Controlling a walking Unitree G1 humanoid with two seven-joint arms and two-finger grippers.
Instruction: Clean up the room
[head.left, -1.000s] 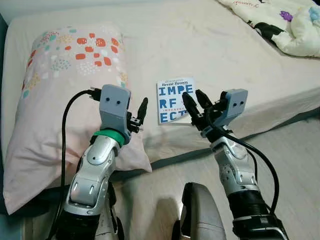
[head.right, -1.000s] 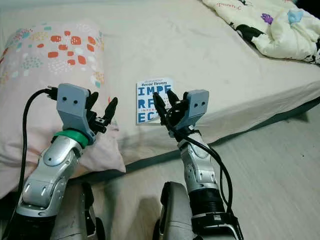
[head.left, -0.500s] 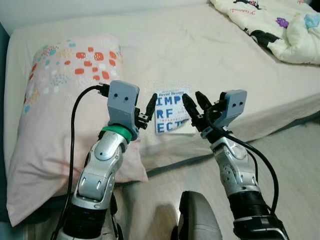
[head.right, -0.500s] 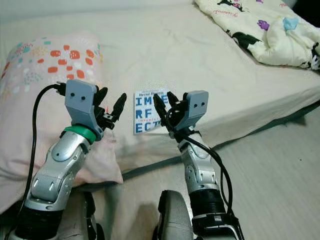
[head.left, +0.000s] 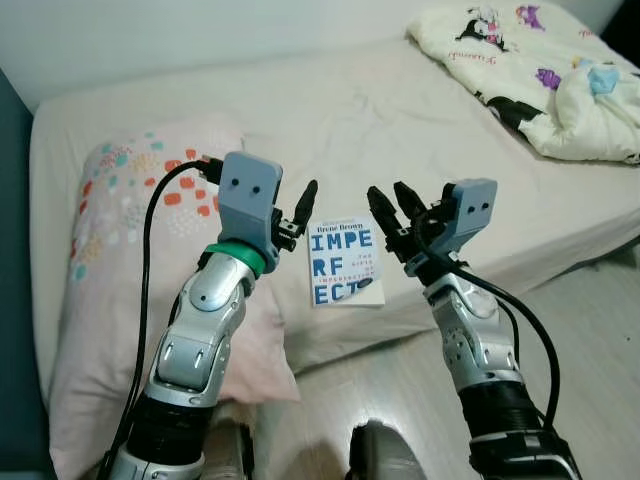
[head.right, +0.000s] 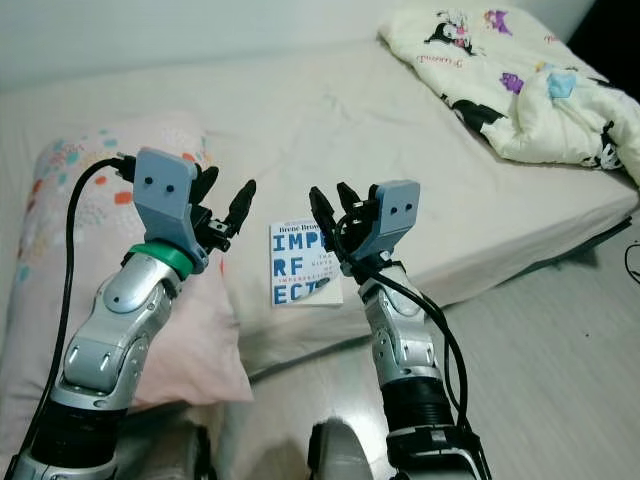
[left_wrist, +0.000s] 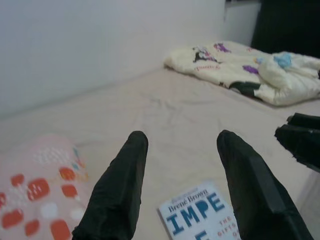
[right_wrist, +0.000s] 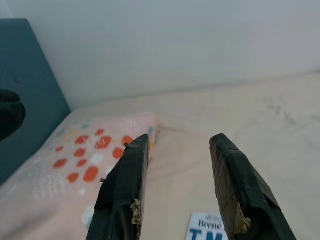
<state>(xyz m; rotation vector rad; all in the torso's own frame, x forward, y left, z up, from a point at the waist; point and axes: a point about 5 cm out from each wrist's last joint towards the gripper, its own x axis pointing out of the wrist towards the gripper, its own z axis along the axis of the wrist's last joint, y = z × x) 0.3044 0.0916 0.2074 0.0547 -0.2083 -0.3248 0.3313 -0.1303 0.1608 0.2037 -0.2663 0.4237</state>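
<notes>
— So, what is the left eye view showing?
— A book is lying flat on the bed near its front edge, beside the pink pillow. The left gripper and right gripper are hovering above it, one at each side, fingers parted.
— And the right eye view?
— A rumpled blanket is sitting at the far right corner.
— The wrist views?
— Each is looking between spread black fingers, the book's cover peeking in just beyond them.
</notes>
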